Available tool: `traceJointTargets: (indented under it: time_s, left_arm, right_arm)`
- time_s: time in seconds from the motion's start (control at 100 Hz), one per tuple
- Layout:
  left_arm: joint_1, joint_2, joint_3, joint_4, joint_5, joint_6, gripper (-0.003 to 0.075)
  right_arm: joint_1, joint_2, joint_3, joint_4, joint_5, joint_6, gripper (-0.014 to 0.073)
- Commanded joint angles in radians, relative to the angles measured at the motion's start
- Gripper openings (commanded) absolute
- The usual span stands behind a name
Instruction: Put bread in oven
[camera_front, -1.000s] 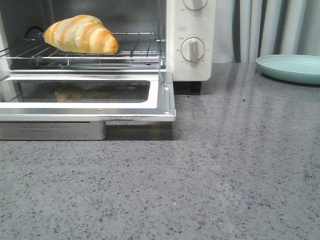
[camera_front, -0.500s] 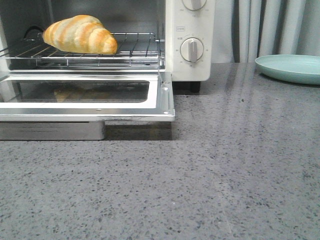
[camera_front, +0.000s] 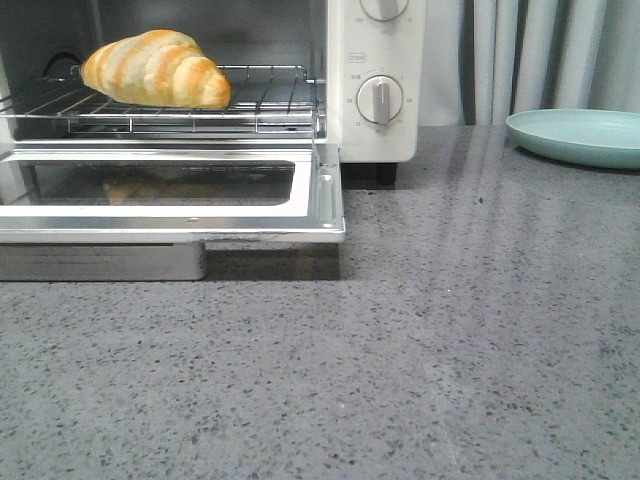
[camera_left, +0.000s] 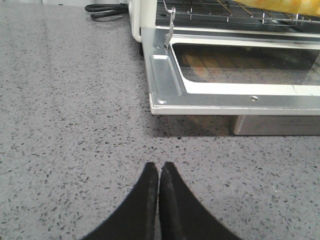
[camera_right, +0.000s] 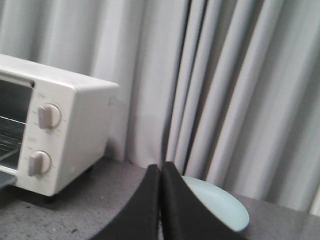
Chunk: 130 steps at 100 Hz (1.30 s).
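The bread (camera_front: 155, 68), a golden-orange striped croissant roll, lies on the wire rack (camera_front: 265, 100) inside the cream-white oven (camera_front: 375, 80). The oven's glass door (camera_front: 170, 195) hangs open and flat. A sliver of the bread shows in the left wrist view (camera_left: 280, 5). My left gripper (camera_left: 159, 166) is shut and empty, low over the counter in front of the door's corner (camera_left: 162, 95). My right gripper (camera_right: 160, 166) is shut and empty, raised, to the right of the oven (camera_right: 65, 130). Neither gripper shows in the front view.
A pale green plate (camera_front: 580, 135) sits at the back right, also in the right wrist view (camera_right: 225, 207). A metal crumb tray (camera_front: 100, 262) sticks out under the door. A black power cord (camera_left: 105, 10) lies beside the oven. Grey curtains hang behind the grey speckled counter (camera_front: 450, 350).
The front view has shifted slightly, so the oven, bread and plate sit a little further left. The bread stays on the rack.
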<state>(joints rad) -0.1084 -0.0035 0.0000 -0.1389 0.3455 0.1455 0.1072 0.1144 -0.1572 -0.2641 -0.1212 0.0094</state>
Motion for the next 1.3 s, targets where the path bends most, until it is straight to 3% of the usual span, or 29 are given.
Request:
traceJointTargets:
  time_s: [0.0, 0.06, 0.18, 0.42, 0.63, 1.29]
  left_arm:
    - [0.002, -0.031, 0.024, -0.017, -0.047, -0.01, -0.0021]
    - [0.002, -0.031, 0.024, -0.017, -0.047, -0.01, -0.0021]
    - [0.002, -0.031, 0.024, -0.017, -0.045, -0.01, -0.0021]
    - [0.002, -0.031, 0.024, -0.017, -0.045, -0.01, -0.0021]
    - [0.002, -0.029, 0.024, -0.017, -0.045, -0.01, -0.0021]
    - [-0.016, -0.029, 0.024, -0.017, -0.045, -0.01, -0.0021]
  right_arm:
    - [-0.084, 0.021, 0.077, 0.014, -0.199, 0.093, -0.006]
    - [-0.104, 0.009, 0.119, 0.014, -0.183, 0.169, -0.006]
    - [-0.108, -0.024, 0.183, 0.042, -0.148, 0.171, -0.006]
    - [-0.108, -0.147, 0.18, 0.042, 0.244, 0.171, -0.006]
    - [-0.108, -0.145, 0.18, 0.042, 0.43, 0.171, -0.006]
    - [-0.108, -0.145, 0.18, 0.044, 0.423, 0.171, -0.006]
